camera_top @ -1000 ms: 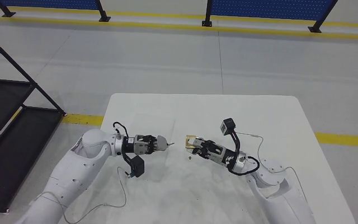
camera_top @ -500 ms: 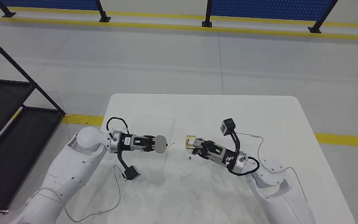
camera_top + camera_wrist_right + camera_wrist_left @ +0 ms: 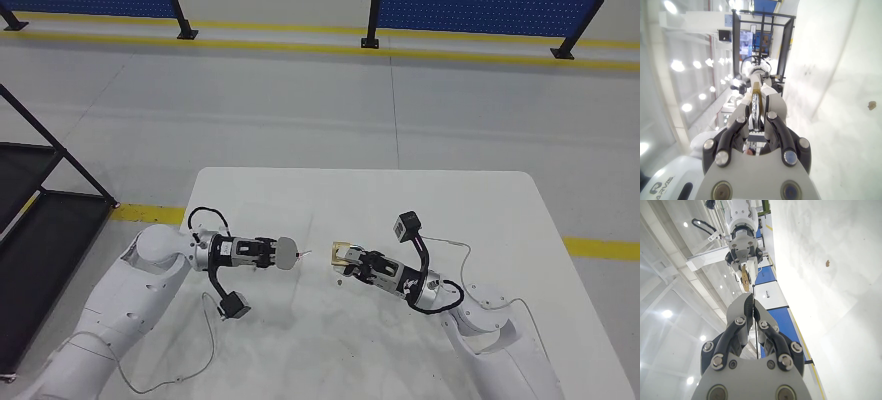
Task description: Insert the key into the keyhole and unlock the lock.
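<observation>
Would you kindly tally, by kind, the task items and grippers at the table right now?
key: 1
lock: 1
grippers: 2 (left gripper, right gripper)
Total: 4

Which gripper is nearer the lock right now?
Right. The right gripper holds the lock in its jaws; the left gripper, holding the key, faces it across a small gap.

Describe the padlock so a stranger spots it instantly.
Start at the white table, where two arms meet over its middle. The right gripper is shut on the padlock: a small brass block, unlike the thin key opposite it.
</observation>
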`<state>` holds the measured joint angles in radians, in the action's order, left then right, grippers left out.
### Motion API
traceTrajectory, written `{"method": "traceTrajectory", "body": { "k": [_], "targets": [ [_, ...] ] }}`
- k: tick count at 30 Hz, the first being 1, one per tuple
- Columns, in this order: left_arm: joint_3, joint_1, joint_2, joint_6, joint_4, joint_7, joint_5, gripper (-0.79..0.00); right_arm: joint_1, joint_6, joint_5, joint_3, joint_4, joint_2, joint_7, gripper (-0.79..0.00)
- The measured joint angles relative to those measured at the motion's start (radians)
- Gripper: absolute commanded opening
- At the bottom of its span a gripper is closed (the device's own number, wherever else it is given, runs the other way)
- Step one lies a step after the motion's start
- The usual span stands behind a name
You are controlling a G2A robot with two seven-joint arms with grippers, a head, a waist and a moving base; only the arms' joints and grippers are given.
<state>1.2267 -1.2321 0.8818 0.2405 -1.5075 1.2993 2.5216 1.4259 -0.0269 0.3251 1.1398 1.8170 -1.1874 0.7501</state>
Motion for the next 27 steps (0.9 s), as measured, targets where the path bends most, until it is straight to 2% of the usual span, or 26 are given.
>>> {"method": "traceTrajectory", "body": {
  "k": [4, 11, 19, 27],
  "targets": [
    [0.001, 0.022, -0.004, 0.009, 0.011, 0.077, 0.008, -0.785, -0.001, -0.012, -0.022, -0.002, 0.001, 0.003, 0.01, -0.785],
    [-0.011, 0.055, -0.005, 0.068, 0.053, 0.199, -0.018, -0.785, -0.034, -0.033, -0.039, 0.006, -0.002, 0.015, 0.137, -0.785],
    [-0.043, 0.066, -0.006, 0.055, 0.026, 0.226, -0.061, -0.785, -0.072, -0.03, 0.024, -0.012, -0.034, 0.015, 0.219, -0.785],
    [-0.07, 0.076, -0.007, 0.06, 0.024, 0.221, -0.083, -0.785, -0.092, 0.0, 0.029, -0.035, -0.056, 0.012, 0.172, -0.785]
  ]
}}
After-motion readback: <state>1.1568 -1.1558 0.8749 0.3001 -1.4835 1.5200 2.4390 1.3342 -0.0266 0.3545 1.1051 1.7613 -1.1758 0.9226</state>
